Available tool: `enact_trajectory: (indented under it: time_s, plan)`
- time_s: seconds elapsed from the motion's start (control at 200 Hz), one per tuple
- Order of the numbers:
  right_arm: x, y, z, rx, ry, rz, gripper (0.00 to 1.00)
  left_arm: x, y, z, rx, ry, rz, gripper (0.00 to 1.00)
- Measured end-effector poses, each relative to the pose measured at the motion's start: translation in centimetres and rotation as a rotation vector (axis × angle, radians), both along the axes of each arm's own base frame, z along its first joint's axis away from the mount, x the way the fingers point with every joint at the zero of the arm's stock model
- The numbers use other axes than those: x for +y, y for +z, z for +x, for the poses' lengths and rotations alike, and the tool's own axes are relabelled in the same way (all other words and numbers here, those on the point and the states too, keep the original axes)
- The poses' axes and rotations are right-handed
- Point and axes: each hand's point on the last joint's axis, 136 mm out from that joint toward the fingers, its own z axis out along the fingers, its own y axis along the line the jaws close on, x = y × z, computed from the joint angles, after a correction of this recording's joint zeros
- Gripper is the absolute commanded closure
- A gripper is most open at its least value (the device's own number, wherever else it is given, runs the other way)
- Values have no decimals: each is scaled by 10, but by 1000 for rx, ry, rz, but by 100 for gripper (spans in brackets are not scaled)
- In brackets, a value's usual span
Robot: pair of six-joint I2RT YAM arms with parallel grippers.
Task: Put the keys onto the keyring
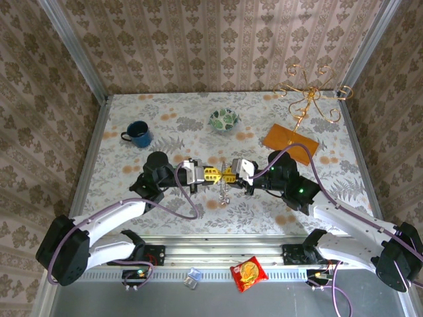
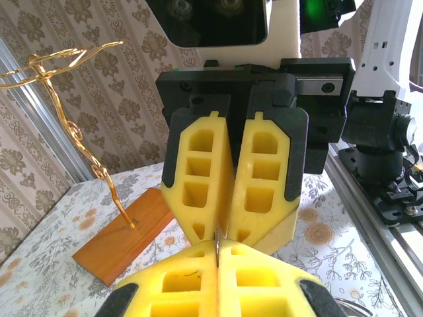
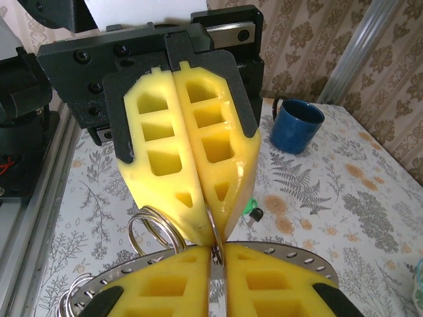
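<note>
Got keys (image 1: 223,192) dangling above counter (image 1: 178,105) centre, just under the touching tips. Seeing left gripper (image 1: 213,174) and right gripper (image 1: 229,174) tip to tip, the left clamped tight and the right closing on a thin metal edge of the bunch. Spotting mug (image 1: 137,134) well apart, far left.

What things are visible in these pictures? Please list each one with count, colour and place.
keys: one bunch, silver, hanging above table centre
thin metal piece: one, silver, clamped at centre
wire ring: one, silver, beside that piece
mug: one, blue, far left
bowl: one, green-white, far centre
wire stand: one, gold, on orange board, far right
snack packet: one, red, near edge
left gripper: yellow fingers, shut on the piece
right gripper: yellow fingers, closing on it, facing the left
</note>
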Motion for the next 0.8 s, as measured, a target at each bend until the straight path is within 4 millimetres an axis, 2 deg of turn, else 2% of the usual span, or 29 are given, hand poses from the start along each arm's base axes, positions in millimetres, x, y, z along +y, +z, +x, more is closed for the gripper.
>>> enact_trajectory:
  time_s: [0.125,0.21,0.325,0.61,0.8]
  plan:
    - [1,-3,1,21,-2,5,100,0,-3,1,10,5,0,100]
    - [2,-6,2,35,-1,1,100,1,-6,1,19,14,-1,100]
    - [2,-10,1,41,1,-11,100,3,-10,2,25,29,-2,92]
    - [2,-35,-8,68,44,-118,100,9,-38,-8,81,58,55,92]
    - [3,-41,-12,85,66,-165,100,10,-45,-8,95,76,80,89]
